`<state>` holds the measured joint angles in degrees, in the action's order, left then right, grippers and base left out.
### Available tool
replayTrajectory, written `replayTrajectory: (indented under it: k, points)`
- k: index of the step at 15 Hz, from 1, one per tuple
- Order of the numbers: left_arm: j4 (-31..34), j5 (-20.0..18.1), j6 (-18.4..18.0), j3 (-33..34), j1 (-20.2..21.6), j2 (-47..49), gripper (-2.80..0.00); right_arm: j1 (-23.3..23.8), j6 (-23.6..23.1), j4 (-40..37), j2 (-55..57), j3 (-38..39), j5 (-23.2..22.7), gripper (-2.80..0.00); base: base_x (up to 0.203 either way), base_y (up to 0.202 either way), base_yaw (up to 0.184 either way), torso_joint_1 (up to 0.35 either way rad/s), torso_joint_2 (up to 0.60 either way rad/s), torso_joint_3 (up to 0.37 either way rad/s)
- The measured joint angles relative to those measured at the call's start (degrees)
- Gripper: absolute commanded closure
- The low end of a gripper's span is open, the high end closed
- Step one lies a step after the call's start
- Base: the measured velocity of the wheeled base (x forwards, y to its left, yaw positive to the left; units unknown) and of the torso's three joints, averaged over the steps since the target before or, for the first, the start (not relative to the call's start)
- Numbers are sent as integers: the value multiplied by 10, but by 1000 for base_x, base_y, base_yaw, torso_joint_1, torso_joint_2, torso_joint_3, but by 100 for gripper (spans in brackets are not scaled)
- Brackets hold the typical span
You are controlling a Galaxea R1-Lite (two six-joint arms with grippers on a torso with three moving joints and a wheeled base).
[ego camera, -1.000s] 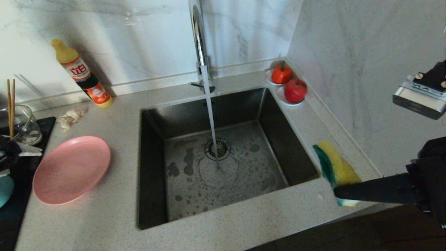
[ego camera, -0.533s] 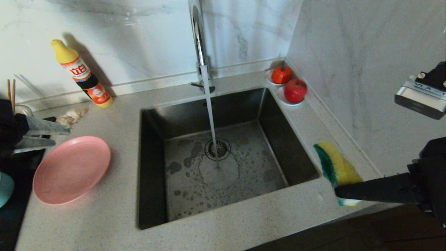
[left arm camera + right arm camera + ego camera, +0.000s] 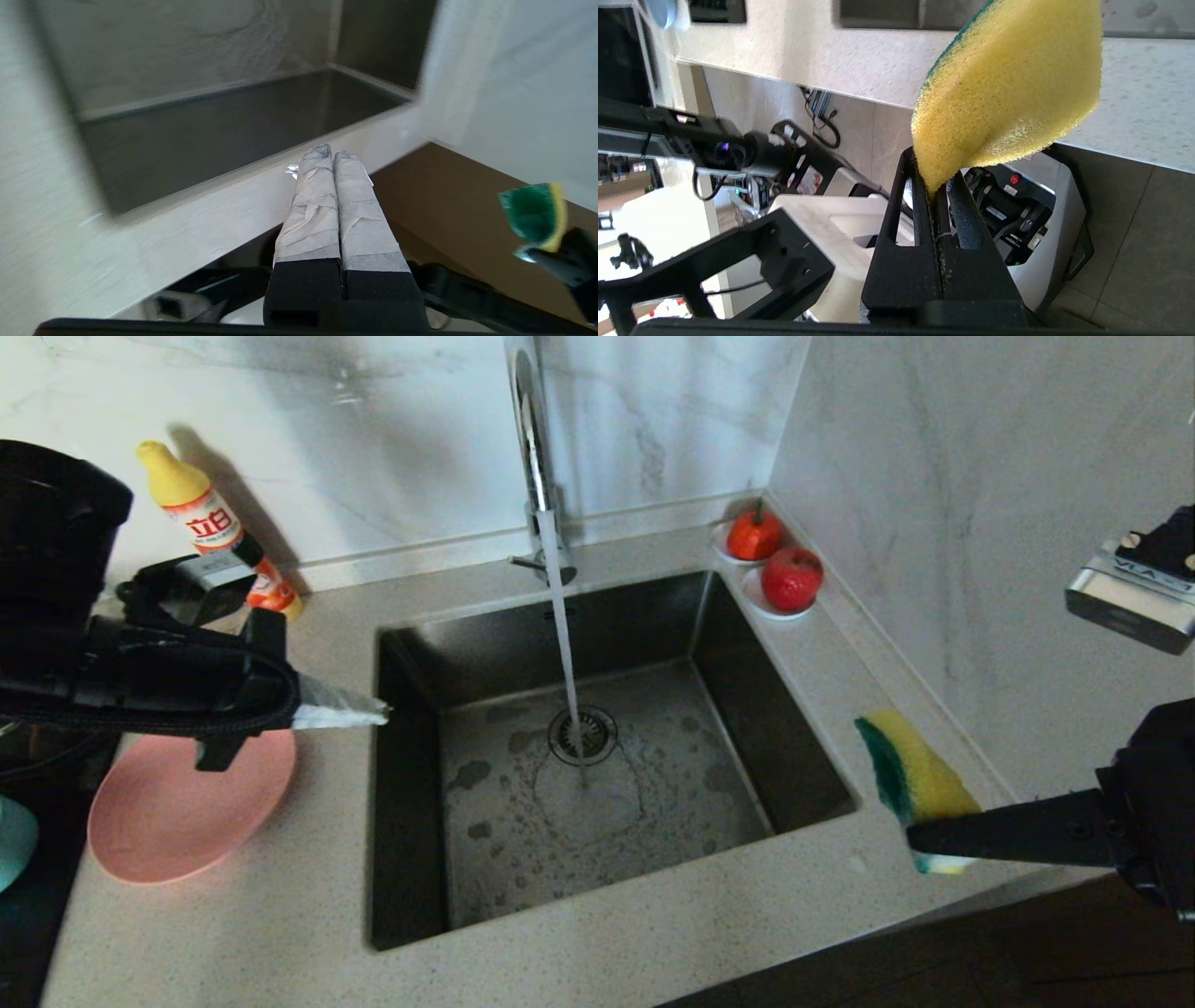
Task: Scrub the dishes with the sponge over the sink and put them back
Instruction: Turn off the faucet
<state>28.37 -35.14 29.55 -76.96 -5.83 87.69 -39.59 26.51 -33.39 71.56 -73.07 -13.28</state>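
Yellow foam with a green scouring face, the sponge [image 3: 910,779] is pinched at one end by the right gripper [image 3: 924,840], which hangs over the counter's front right corner beside the sink [image 3: 411,784]. The left gripper [image 3: 369,714] is pressed fully together and holds nothing; it points over the sink's left rim, above the pink plate [image 3: 168,821]. Water runs from the tap [image 3: 534,448]. Before you scrub, keep the left fingers shut and move them away from the plate, toward the tap. Keep the sponge clear until then.
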Motion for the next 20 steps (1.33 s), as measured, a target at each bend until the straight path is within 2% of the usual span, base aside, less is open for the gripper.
replayTrajectory:
  k: [3,5,10,15,18,20]
  points:
    - [-52,36,45,-17,-57,49,0,9,0,0,0,3,-3,0,0,0,0,0,0,0]
    - [-69,57,69,-30,-75,81,0,12,-2,4,0,9,-5,0,0,0,0,0,0,0]
    - [-80,60,141,-75,-81,136,0,19,-2,29,1,27,-9,0,0,0,0,0,0,0]
    - [-152,65,203,-96,-81,163,0,23,-2,29,-1,34,-10,0,0,0,0,0,0,0]
    - [-199,97,214,-107,-87,187,0,31,-2,33,-3,39,-13,0,0,0,0,0,0,0]
    - [-207,110,221,-124,-88,204,0,39,-3,34,-4,40,-19,0,0,0,0,0,0,0]
